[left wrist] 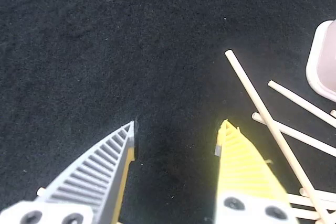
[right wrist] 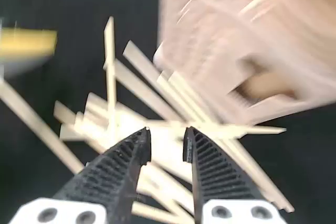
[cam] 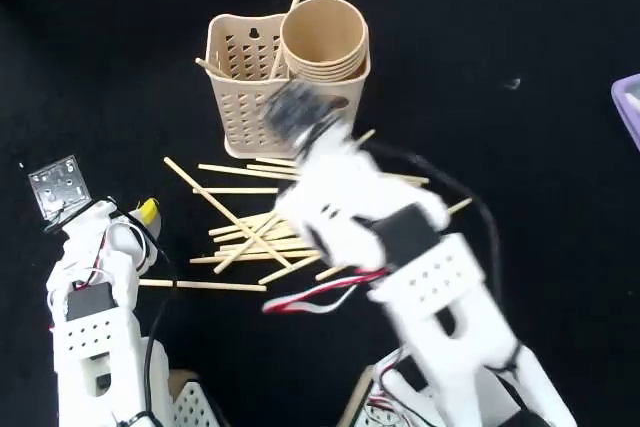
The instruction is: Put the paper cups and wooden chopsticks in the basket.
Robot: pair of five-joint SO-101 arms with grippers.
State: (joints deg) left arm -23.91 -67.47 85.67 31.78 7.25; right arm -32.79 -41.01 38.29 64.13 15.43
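Nearest, my right gripper [right wrist: 167,134] hangs narrowly parted and empty over the loose wooden chopsticks [cam: 255,239] on the tabletop [cam: 520,197]. My left gripper [left wrist: 178,127], spread wide and empty, sits at their 9 o'clock. Paper cups [cam: 323,37] already stand stacked in the basket [cam: 240,97] at 12 o'clock. I judge chopstick pickup is the step in hand: descend, pinch one.

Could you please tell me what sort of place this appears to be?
Most likely a robotics lab bench set up for manipulation practice: two white robot arms stand at a black cloth-covered table, with staged props, a basket and loose wooden chopsticks.
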